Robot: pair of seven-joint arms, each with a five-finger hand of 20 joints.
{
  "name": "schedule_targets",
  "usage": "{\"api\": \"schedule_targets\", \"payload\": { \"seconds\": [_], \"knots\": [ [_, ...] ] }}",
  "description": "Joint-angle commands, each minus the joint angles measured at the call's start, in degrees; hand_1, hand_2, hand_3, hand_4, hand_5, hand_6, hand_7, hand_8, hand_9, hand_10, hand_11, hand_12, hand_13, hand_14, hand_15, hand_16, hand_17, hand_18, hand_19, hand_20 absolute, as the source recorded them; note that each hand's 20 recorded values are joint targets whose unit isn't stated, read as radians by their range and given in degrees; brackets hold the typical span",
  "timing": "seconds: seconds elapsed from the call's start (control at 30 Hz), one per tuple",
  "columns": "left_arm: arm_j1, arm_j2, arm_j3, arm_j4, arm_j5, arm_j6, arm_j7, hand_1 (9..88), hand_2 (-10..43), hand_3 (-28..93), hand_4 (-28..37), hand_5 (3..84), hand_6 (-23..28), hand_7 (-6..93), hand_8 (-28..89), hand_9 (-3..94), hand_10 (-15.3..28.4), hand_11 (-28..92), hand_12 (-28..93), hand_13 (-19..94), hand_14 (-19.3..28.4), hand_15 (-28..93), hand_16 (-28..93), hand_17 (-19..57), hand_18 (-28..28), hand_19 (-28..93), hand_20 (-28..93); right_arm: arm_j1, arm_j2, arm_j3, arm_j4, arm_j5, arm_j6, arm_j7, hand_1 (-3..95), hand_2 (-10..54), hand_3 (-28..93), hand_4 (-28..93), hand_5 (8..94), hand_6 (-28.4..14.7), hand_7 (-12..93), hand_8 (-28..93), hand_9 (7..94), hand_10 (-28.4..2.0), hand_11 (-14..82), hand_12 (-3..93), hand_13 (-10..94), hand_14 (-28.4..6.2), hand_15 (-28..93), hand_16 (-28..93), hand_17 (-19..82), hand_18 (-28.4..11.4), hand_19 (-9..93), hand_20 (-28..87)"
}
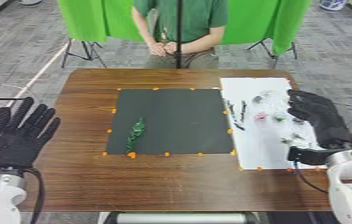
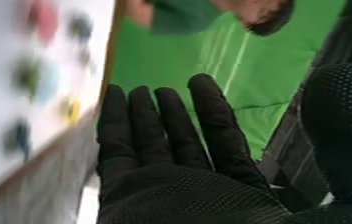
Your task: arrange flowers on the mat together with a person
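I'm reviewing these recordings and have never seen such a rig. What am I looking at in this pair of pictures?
This is a robot with two white arms, ending in black-gloved hands. The head view looks down from its head over a brown table; the right wrist view looks from its right wrist along that glove. A black mat carries one leafy green sprig. Beside it, a white sheet holds dark twigs and small pieces, one pink. The left hand is open at the table's left side; the right hand is by the sheet. Neither holds anything.
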Motion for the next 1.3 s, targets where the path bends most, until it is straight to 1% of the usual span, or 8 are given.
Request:
{"api": "schedule_targets", "payload": {
  "seconds": [0.03, 0.17, 0.27, 0.4, 0.5, 0.6, 0.83, 1.3],
  "knots": [
    [0.7, -0.22, -0.73, 0.02, 0.32, -0.69, 0.39, 29.3, 11.9, 70, -28.3, 43.0, 7.2, 9.3, -9, 38.9, 16.1, 21, 6, 29, 15.9, 34, -10, -4.5, 15.1, 38, 14, -5.7, 4.7, 4.6, -2.5, -24.1, 0.9, 11.3, 24.7, -5.3, 79, -24, 40.4, -7.4, 15, -12, 34.0, -17.2, 8.9, 11.7, 26, -14.5, 27, 8, 11, -15.1, 46, 9],
    [1.3, -0.48, -0.41, -0.2, 0.7, -0.22, 0.31, 29.5, 12.2, 70, -28.3, 43.1, 7.2, 9.4, -9, 39.0, 16.2, 21, 6, 29, 16.0, 34, -10, -4.5, 15.1, 38, 14, -7.9, 5.3, 5.0, -2.4, -37.3, -2.3, 15.9, 27.1, -8.1, 78, -24, 42.3, -7.4, 16, -12, 38.0, -17.8, 15.0, 16.9, 26, -16.2, 47, 16, 11, -16.1, 56, 13],
    [0.9, -0.5, 0.04, -0.02, 0.7, -0.57, 0.0, 29.5, 12.2, 70, -28.3, 43.1, 7.3, 9.7, -9, 39.3, 16.3, 22, 7, 30, 16.2, 36, -9, -4.5, 15.1, 39, 15, -8.9, 5.2, 4.5, -1.6, -43.5, -1.3, 16.7, 25.0, -9.4, 78, -25, 44.1, -6.4, 18, -13, 34.9, -18.8, 32.0, 28.7, 21, -20.1, 70, 32, 11, -17.3, 65, 26],
    [0.7, -0.42, 0.06, 0.04, 0.72, -0.47, 0.14, 29.5, 12.3, 70, -28.3, 43.2, 7.3, 9.7, -9, 39.4, 16.3, 22, 7, 31, 16.5, 37, -9, -4.5, 15.1, 39, 15, -7.8, 6.2, 2.7, -0.3, -48.0, -1.8, 18.4, 25.0, -9.5, 77, -27, 48.0, -4.9, 25, -14, 33.4, -19.0, 52.8, 41.7, 25, -21.6, 78, 49, 13, -19.3, 69, 38],
    [0.3, -0.29, 0.18, 0.25, 1.14, -0.66, -0.08, 29.6, 12.3, 70, -28.3, 43.1, 7.3, 9.7, -9, 39.5, 16.4, 22, 7, 31, 16.6, 37, -9, -4.5, 15.2, 39, 15, -7.4, 6.4, 1.9, 0.6, -52.5, -4.0, 18.5, 26.2, -9.5, 76, -28, 51.5, -3.5, 29, -15, 36.1, -18.3, 58.8, 47.3, 29, -21.8, 80, 55, 15, -19.9, 70, 40],
    [-0.1, -0.37, 0.36, 0.71, 2.6, -1.93, -0.85, 29.7, 12.4, 70, -28.3, 43.1, 7.3, 9.6, -9, 39.5, 16.2, 22, 7, 31, 16.6, 37, -9, -4.5, 15.2, 39, 15, -7.1, 5.8, 1.3, 1.3, -53.2, -7.3, 18.9, 26.2, -9.5, 75, -28, 52.9, -2.6, 33, -16, 38.1, -17.9, 61.6, 51.9, 31, -21.7, 81, 58, 16, -20.2, 70, 41],
    [-0.2, -0.31, 0.66, 0.6, 2.35, -1.77, -0.86, 29.7, 12.3, 70, -28.3, 42.9, 7.3, 9.5, -9, 39.3, 16.1, 22, 7, 31, 16.4, 37, -9, -4.6, 15.2, 39, 15, -6.2, 5.9, 0.2, 3.1, -53.9, -14.2, 19.8, 25.2, -9.5, 75, -28, 53.2, -2.3, 37, -17, 39.0, -18.1, 62.5, 56.3, 32, -22.0, 80, 61, 16, -20.8, 71, 44],
    [-0.1, -0.31, 0.78, 0.65, 2.03, -2.18, -1.31, 29.9, 12.5, 70, -28.3, 42.6, 7.1, 9.6, -9, 39.3, 16.1, 22, 7, 31, 16.6, 37, -9, -4.7, 15.2, 39, 15, -4.7, 5.2, -3.9, 7.3, -55.1, -12.8, 19.8, 27.1, -9.5, 75, -28, 54.3, -1.7, 38, -17, 41.0, -17.7, 62.6, 55.4, 33, -21.6, 80, 60, 17, -21.3, 70, 43]
  ]
}}
